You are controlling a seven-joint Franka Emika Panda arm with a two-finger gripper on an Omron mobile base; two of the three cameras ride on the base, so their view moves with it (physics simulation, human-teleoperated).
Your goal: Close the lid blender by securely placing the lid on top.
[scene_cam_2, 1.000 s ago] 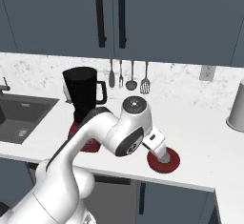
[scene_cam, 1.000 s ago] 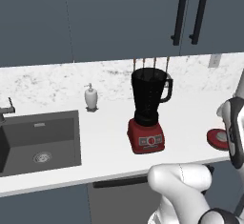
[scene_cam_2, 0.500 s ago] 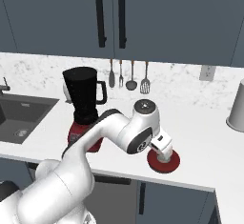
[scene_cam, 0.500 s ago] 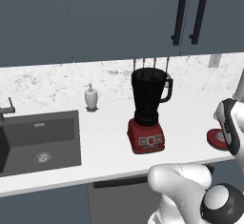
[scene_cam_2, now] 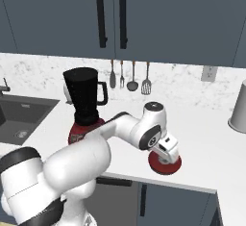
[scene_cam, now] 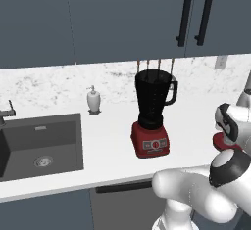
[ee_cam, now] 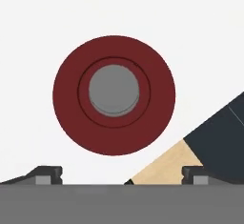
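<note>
White speckled countertop under dark navy cabinets, black sink at left, blender with open black jar, flat round red lid on counter right of it, gripper hovering above, fingers spread wide.

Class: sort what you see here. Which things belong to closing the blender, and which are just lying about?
Job: blender, open on top; lid, flat on the counter; claw, open above it.

Lying about: soap dispenser, sink, hanging utensils.
</note>
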